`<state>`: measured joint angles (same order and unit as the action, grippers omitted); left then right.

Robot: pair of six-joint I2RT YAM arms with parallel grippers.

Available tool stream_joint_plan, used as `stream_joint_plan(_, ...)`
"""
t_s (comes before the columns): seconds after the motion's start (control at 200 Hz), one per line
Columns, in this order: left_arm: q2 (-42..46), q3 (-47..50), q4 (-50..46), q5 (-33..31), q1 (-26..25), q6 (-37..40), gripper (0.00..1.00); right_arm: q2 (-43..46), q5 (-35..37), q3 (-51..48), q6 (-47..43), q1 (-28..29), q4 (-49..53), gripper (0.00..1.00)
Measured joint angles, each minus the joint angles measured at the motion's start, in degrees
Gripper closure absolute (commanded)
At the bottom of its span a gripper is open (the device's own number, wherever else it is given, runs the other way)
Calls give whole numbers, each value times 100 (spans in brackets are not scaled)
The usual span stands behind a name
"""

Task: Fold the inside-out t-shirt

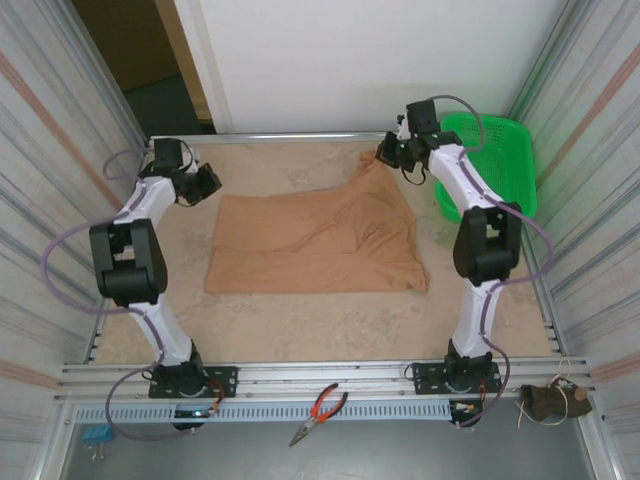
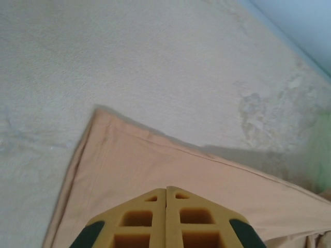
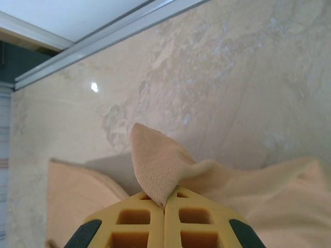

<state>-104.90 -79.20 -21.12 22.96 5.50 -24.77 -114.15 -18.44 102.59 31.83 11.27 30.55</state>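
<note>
The right hand [image 3: 165,200] is pinched shut on a far corner of the inside-out t-shirt [image 1: 320,245], cloth peaking up from its tips. The left hand [image 2: 165,191] is closed tight above the other far corner; any cloth nipped underneath is hidden. The shirt sprawls flat on the counter [image 1: 300,320] between them.

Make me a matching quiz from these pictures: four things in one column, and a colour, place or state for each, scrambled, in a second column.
Column one:
1. t-shirt
2. basket
3. pliers
4. right gripper

Column two:
A. red handles, by the near edge
B. shut on a pinch of cloth
C. tan, lying spread out
D. green, far right corner

Pairs: 1-C, 2-D, 3-A, 4-B
</note>
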Motion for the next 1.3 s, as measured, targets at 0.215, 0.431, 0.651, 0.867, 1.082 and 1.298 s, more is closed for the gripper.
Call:
stream_joint_plan(0.215,422,911,258,2,238,-166,48,1499,313,-2138,227,236,-426,100)
stream_joint_plan(0.431,-833,-671,-407,-184,-44,518,40,1552,533,-2402,227,516,-553,100)
stream_joint_plan(0.651,-2055,-2527,-1174,-490,-341,1200,39,1373,632,-2175,229,522,-601,100)
stream_joint_plan(0.867,-2754,-3294,-1814,-1014,-479,1515,36,1182,645,-1921,236,522,-627,100)
stream_joint_plan(1.082,-3115,-3480,-2129,-1222,-612,1600,44,1095,640,-1888,249,522,-667,100)
stream_joint_plan(1.298,-3119,-3440,-2127,-1255,-745,1604,100,990,612,-1871,251,520,-697,100)
